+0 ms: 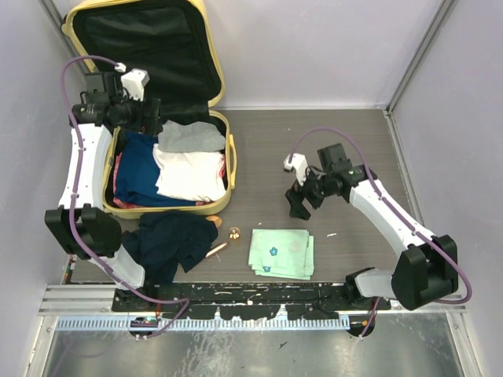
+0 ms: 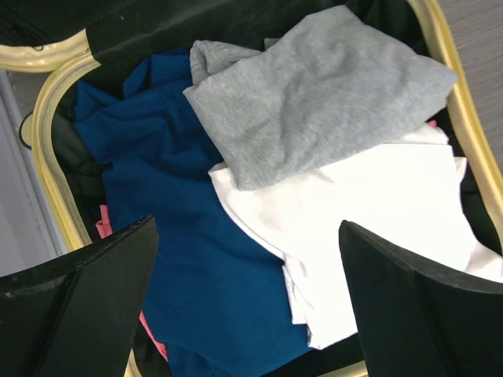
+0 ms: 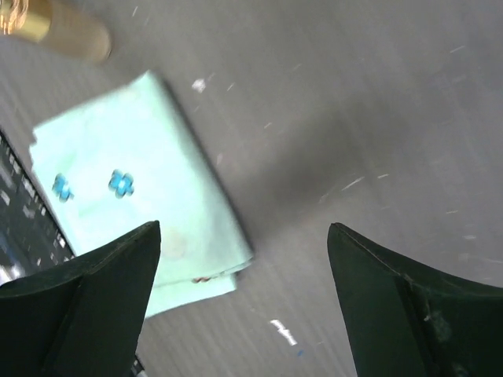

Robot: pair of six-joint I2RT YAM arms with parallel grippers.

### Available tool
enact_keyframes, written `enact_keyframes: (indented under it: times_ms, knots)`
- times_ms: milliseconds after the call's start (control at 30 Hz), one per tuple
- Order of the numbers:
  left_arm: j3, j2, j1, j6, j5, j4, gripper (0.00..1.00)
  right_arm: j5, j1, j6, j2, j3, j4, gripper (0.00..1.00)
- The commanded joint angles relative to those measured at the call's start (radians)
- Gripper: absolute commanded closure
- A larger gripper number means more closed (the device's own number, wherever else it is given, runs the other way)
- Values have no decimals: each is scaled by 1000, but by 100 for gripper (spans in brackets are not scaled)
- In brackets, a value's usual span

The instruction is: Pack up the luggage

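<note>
Between pale walls (image 1: 314, 47) — dark table (image 1: 346, 133), luggage (image 1: 157, 55)

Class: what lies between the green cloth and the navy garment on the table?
In the top view, two small things: a gold object and a thin pinkish stick.

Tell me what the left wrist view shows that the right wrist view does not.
Left wrist only: the luggage, holding a grey cloth over a white cloth and a blue cloth. Right wrist only: a folded green cloth and a gold object on the table. Both: an open, empty gripper, the left gripper in one, the right gripper in the other.
</note>
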Motion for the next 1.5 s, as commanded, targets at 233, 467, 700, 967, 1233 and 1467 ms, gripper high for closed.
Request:
enact_keyframes:
  times_ms: [233,467,700,967,1233,1467]
  knots:
    - [-108,-109,2,-66,79,114,2,110,191,-136,-100,-335,108,13]
    - [-117,-125,-3,-84,83,110,2,148,208,-174,-13,-378,176,20]
    - [-118,-120,-6,-95,74,125,2,148,207,-204,-19,-410,136,40]
    - [-120,-109,-31,-127,64,162,2,204,190,-190,-56,-410,98,89]
    - [-175,-145,-165,-43,231,177,2,237,110,-278,-122,-351,64,99]
    - [-143,-35,-440,11,333,100,2,307,66,-323,-59,-279,250,99]
